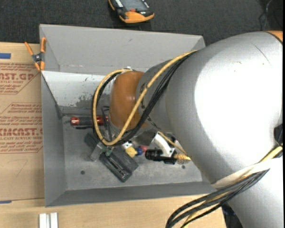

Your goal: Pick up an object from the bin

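Observation:
My gripper (96, 148) is low in the bin, left of centre, under the arm's orange cover and cables. Just to its right, touching or nearly touching it, a black rectangular block (118, 166) lies on the floor. Behind the gripper, close to the bin's back slope, lies a red and copper-coloured cylinder (84, 121). A small yellow, blue and red piece (134, 151) sits to the right of the gripper.
Further right a white piece (164, 144) and a black tool with a yellow tip (162, 156) lie partly under the arm. The big silver arm hides the bin's right side. Bare floor shows at the front left.

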`<state>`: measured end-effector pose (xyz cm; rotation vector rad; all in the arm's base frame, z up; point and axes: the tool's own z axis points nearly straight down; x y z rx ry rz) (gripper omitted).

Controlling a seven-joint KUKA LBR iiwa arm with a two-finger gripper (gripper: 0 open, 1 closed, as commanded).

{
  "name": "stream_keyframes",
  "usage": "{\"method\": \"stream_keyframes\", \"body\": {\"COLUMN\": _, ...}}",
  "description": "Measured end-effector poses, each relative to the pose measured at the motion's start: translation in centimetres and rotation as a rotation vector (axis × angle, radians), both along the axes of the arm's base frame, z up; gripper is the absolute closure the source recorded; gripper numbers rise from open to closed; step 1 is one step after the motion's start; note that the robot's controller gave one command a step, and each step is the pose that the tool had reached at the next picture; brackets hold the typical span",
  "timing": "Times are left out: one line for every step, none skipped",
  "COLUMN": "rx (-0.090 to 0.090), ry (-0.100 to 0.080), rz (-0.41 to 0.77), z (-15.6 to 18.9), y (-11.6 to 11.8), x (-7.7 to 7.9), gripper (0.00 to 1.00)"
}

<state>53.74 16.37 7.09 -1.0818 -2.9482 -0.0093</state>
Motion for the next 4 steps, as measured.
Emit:
{"method": "stream_keyframes", "body": {"rx": 0.000, "ry": 0.000, "rz": 0.000, "z": 0.0, "y": 0.0, "x": 0.0, "gripper": 1.00}}
{"method": "stream_keyframes", "body": {"rx": -0.001, "ry": 0.004, "rz": 0.000, "z": 0.6, "y": 0.0, "x": -0.2, "gripper": 1.00}}
{"method": "stream_keyframes", "body": {"rx": -0.001, "ry": 0.006, "rz": 0.001, "z": 1.4, "y": 0.0, "x": -0.2, "gripper": 1.00}}
{"method": "stream_keyframes", "body": {"rx": -0.004, "ry": 0.014, "rz": 0.001, "z": 3.0, "y": -0.1, "x": -0.5, "gripper": 1.00}}
